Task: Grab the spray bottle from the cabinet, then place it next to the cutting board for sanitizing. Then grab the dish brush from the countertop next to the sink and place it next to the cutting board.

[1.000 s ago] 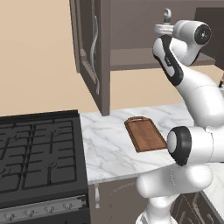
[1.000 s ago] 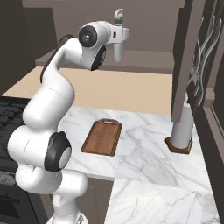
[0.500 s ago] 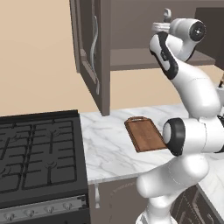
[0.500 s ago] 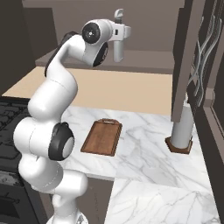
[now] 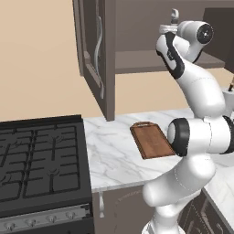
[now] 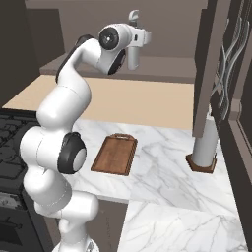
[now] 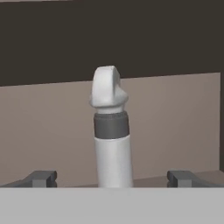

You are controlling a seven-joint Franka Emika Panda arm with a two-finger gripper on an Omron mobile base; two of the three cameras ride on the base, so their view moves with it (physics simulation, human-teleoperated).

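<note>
The gripper (image 7: 113, 177) stands fully spread and holds nothing; in the hand view its two fingertips (image 7: 41, 178) sit wide apart at either side of the spray bottle (image 7: 110, 129), with clear gaps between each tip and the bottle's body. The bottle stands upright on the cabinet shelf (image 5: 137, 61), nozzle head uppermost, in front of the brown back wall.

In the left base view the arm reaches up to shelf level, and the bottle's head (image 5: 174, 15) shows just above the hand. The cabinet door (image 5: 93, 55) hangs swung out to the left of the opening, its wavy silver handle facing the room; open space lies between the door's edge and the arm.

The cutting board (image 6: 114, 153) lies flat on the marble countertop (image 6: 162, 172), set back from the front edge, its handle slot towards the wall. Bare marble surrounds it on all sides. A grey cylinder on a brown base (image 6: 203, 147) stands well apart to the board's right, close by a tall dark cabinet. A black gas hob (image 5: 39, 160) adjoins the countertop's left edge.
</note>
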